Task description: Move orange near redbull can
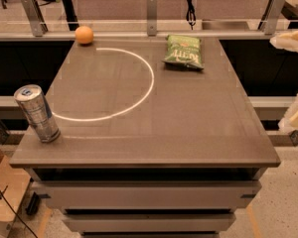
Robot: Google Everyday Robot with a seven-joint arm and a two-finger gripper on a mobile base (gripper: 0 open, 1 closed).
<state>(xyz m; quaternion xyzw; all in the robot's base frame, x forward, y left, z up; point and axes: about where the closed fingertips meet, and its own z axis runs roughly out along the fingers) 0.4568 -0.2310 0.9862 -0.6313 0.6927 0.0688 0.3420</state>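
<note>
At near left, below table level, a brown cardboard box (4,192) sits on the speckled floor, with a thin dark cable running across it. Grey table (198,133) fills most of the view; stacked grey shelf fronts show under its near edge.

Redbull can (37,114): stands on its base at the near left of the tabletop, close to the left edge and a little back from the near edge. Silver-grey with bluish markings, pull-tab top visible. Nothing is touching it.

Gripper (297,117): pale cream, at the right border of the view, off the table and beside its right edge, roughly level with the can in depth. It is partly cut off by the border. It is spread wide. It holds nothing that can be seen. A second pale part of the arm (290,37) shows higher up at the right border, also clear of the tabletop.

White ring (150,86): a thin bright line curving over the left and middle of the tabletop, from just beside the can round toward the far left.

Green crisp bag (184,52): lies flat on the far part of the table, right of centre, just outside the ring.

Orange (84,34): rests at the far left corner of the tabletop, against the far edge, just outside the ring. It is well apart from the redbull can, which is at the opposite, near end of the left side, and well apart from the gripper.

Beyond the far edge runs a pale rail with upright metal brackets (151,13).
</note>
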